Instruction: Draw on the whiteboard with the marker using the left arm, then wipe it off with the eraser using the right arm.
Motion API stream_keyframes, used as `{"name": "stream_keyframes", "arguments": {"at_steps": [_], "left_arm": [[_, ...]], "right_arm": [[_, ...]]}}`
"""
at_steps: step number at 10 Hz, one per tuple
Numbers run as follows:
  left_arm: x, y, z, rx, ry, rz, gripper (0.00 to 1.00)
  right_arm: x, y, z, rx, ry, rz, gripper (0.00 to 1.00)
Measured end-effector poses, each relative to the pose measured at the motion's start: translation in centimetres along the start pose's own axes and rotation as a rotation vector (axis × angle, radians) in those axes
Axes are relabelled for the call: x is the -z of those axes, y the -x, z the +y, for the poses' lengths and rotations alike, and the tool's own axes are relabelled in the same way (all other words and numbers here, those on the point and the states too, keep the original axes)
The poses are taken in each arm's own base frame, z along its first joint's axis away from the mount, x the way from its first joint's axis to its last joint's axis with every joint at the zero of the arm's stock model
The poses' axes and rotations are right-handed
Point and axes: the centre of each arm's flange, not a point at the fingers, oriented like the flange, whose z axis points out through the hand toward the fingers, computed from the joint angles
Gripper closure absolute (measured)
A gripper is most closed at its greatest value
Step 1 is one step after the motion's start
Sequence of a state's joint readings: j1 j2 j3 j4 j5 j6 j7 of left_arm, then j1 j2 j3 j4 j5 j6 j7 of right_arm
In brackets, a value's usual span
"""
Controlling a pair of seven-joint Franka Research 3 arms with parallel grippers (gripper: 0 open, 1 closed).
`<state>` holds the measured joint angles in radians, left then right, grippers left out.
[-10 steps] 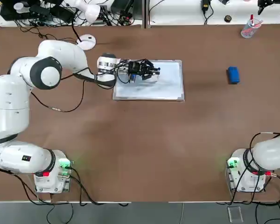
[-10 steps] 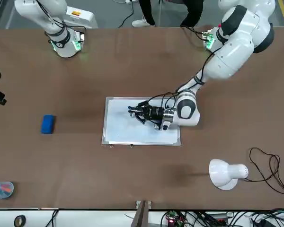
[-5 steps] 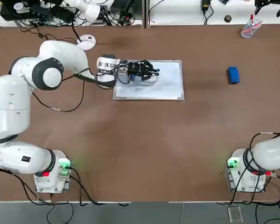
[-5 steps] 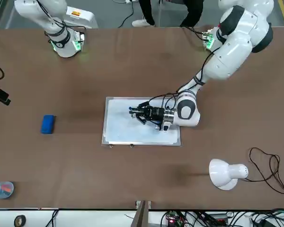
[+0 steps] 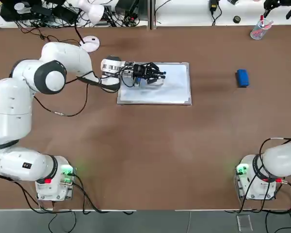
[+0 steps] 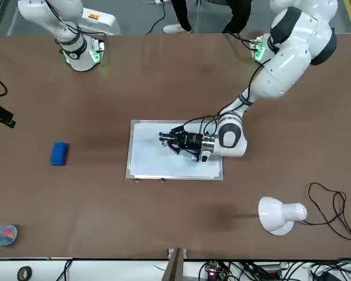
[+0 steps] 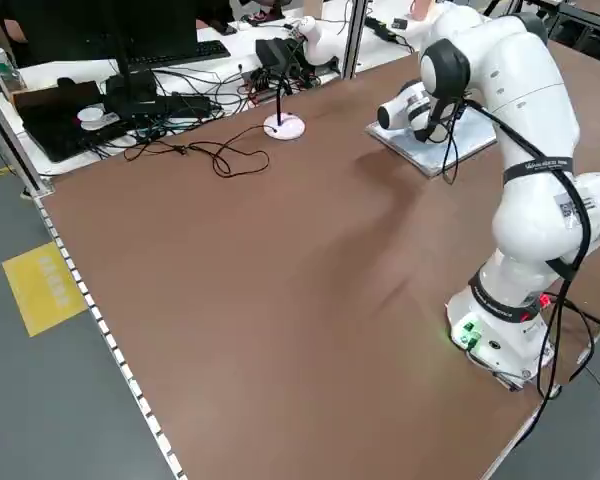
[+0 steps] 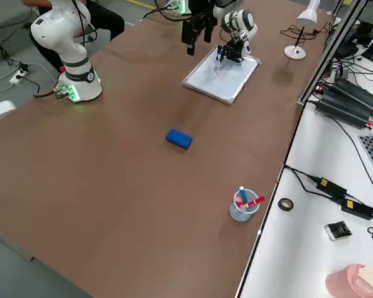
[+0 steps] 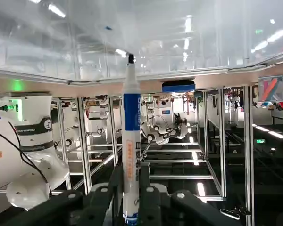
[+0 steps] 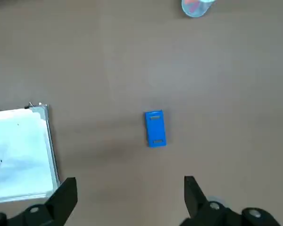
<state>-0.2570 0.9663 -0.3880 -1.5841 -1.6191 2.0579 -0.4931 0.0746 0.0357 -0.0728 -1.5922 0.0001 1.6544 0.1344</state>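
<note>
whiteboard (image 5: 172,87): glossy white face that mirrors the room in the left wrist view; thin silver frame, metallic in look.
marker (image 9: 130,155): smooth white plastic barrel with a blue printed band and a dark tip.
eraser (image 5: 242,77): bright blue block, smooth, plastic-like casing.
table (image 5: 150,145): matt brown top, even and unpatterned.
left arm (image 5: 19,97): glossy white plastic shells.
left gripper (image 6: 174,140): matt black parts.
cup (image 8: 241,207): clear, transparent plastic.
lamp (image 6: 279,214): smooth white shade.
</note>
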Motion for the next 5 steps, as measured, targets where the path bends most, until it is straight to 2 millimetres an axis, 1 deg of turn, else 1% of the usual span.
{"name": "stream_keyframes", "arguments": {"at_steps": [5], "left_arm": [[1.02,0.01,0.86,-0.014,0.011,0.009,0.82]], "right_arm": [[-0.81,0.6,-0.5,0.01,-0.028,-0.062,0.0]]}}
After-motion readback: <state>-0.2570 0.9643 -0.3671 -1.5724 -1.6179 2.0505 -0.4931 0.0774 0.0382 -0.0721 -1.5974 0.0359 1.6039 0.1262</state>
